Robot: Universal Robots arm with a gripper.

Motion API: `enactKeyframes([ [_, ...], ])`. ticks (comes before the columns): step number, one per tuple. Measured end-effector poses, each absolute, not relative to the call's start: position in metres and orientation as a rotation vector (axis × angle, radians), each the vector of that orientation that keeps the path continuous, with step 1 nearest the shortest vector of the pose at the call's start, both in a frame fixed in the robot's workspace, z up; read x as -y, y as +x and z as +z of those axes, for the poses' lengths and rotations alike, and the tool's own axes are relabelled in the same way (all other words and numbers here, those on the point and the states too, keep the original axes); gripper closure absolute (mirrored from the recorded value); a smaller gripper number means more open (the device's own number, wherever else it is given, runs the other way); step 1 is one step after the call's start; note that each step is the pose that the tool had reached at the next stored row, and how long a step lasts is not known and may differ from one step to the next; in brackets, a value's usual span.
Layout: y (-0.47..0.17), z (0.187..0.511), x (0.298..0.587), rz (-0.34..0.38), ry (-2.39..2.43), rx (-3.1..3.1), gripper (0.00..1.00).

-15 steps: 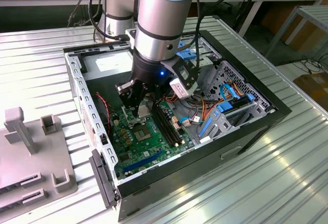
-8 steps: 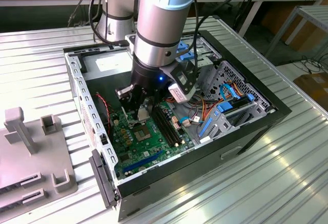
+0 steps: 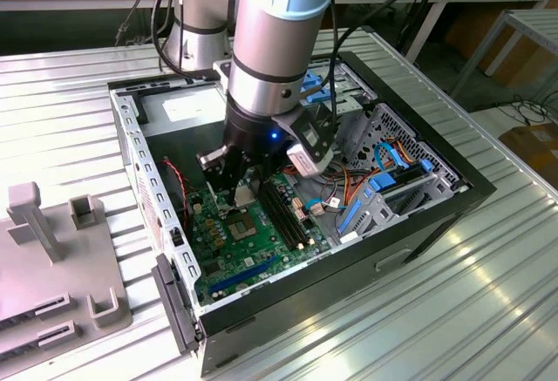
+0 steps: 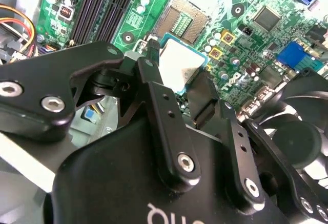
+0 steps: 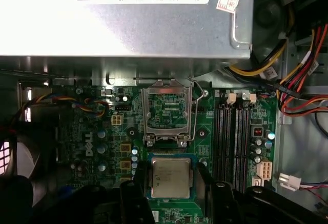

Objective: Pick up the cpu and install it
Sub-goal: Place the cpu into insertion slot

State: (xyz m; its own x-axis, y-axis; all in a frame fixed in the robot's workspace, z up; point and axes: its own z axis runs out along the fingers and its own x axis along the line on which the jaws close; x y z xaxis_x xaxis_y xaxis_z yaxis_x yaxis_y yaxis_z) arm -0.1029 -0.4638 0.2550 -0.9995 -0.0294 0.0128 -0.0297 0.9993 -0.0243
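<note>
Locate the gripper in the exterior view: it reaches down into the open computer case, directly above the green motherboard. The case lies on its side on a ribbed metal table. A grey fixture sits on the table at the exterior view's left, well apart from the case.

Check the grasp in the first wrist view. The cpu sits between the two black fingers, metal face toward the camera, with its green rim visible around it. One finger presses on each of two opposite edges, so the gripper pinches the cpu. The second wrist view confirms this grip: the fingertips close against both sides of the chip.

Note the position of the socket. Its metal frame stands open beside a bare contact field, and no chip is seated in it. The cpu appears just beside the open frame, on the side away from the silver power supply. You cannot tell from these views whether the cpu touches the board.

The black memory slots run parallel alongside the socket. Coloured cables lie past the slots.
</note>
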Motion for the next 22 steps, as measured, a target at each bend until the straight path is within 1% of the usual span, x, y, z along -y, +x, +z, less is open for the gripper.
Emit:
enactKeyframes([
  [13, -0.103, 0.227, 0.469, 0.039, 0.046, 3.128, 0.53],
  [17, -0.103, 0.218, 0.480, 0.038, 0.046, 3.128, 0.53],
  [22, -0.103, 0.217, 0.481, 0.036, 0.046, 3.127, 0.53],
])
